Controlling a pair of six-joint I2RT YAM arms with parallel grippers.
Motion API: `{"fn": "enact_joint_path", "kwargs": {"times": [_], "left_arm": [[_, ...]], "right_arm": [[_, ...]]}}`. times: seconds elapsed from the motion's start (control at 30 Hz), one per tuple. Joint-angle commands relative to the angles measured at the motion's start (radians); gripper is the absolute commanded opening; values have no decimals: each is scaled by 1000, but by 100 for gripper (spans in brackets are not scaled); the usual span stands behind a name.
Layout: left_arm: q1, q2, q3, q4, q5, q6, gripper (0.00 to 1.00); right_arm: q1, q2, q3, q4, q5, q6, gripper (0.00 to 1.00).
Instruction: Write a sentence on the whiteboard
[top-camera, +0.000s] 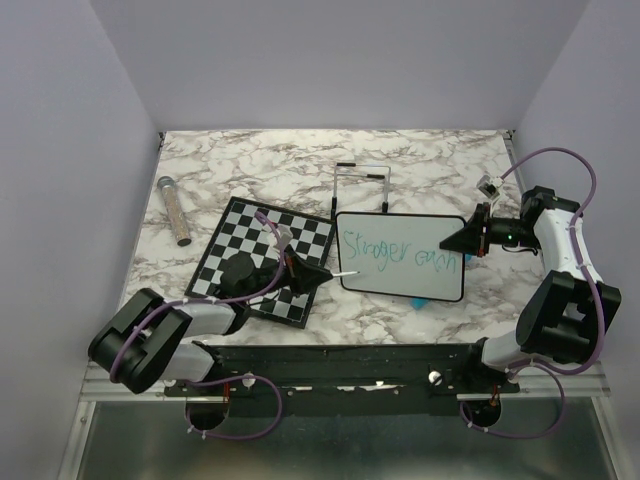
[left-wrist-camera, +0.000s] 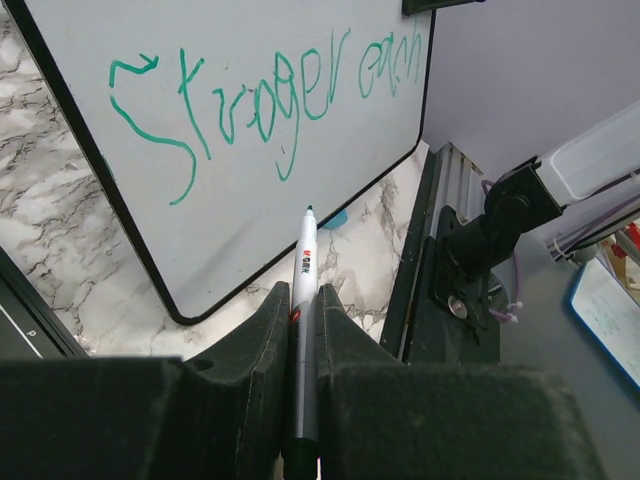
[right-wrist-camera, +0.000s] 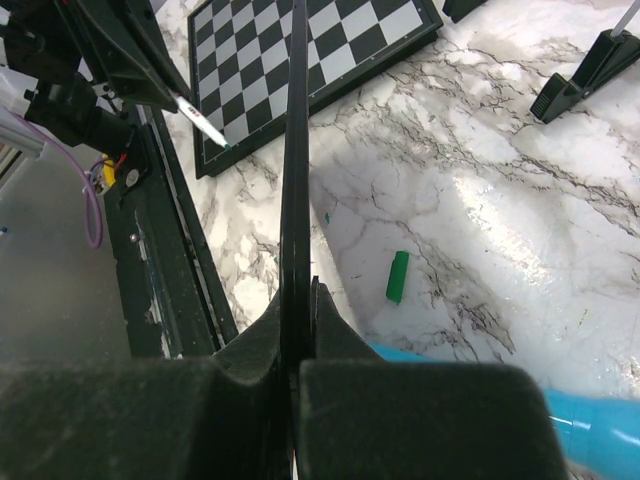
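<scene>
whiteboard (top-camera: 400, 255): mid-table, just right of the chessboard (top-camera: 250, 240), propped off the marble.
right gripper (top-camera: 470, 238): jaws closed on the board's right edge, likely to steady it against pen pressure.
left gripper (left-wrist-camera: 302, 300): clamped on the marker (left-wrist-camera: 306, 260), tip forward over the bare area below the lettering; contact unclear.
sentence (left-wrist-camera: 270, 90): one teal line up top, with room below, probably for more words.
</scene>
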Motion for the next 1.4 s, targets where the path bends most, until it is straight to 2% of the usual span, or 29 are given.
{"fn": "enact_joint_path", "kwargs": {"times": [0.0,0.23,0.43,0.5,0.6,0.73,0.83,0.97,1.1,1.37], "left_arm": [[9,66,-2,134,34,-29,0],[9,216,-19,382,36,-130,0],[9,318,-20,498,7,-163,0],[9,309,-19,490,-10,-160,0],[9,241,-10,392,-35,-115,0],[9,111,30,59,-101,-2,0],[11,85,64,-25,-93,38,0],[18,150,94,73,-24,-17,0],[18,215,116,131,-23,-43,0],[18,239,151,84,-24,-20,0]], "right_arm": [[-2,-4,23,-12,-14,-27,0],[-2,-4,15,6,-16,-15,1],[-2,-4,12,9,-13,-13,1],[-2,-5,10,14,-13,-9,0],[-2,-1,10,15,-11,-7,1],[-2,-2,9,17,-13,-9,1],[-2,-1,9,15,-14,-7,1],[-2,-4,9,11,-17,-10,1],[-2,-7,10,9,-17,-9,1],[-2,-4,9,9,-19,-10,1]]}}
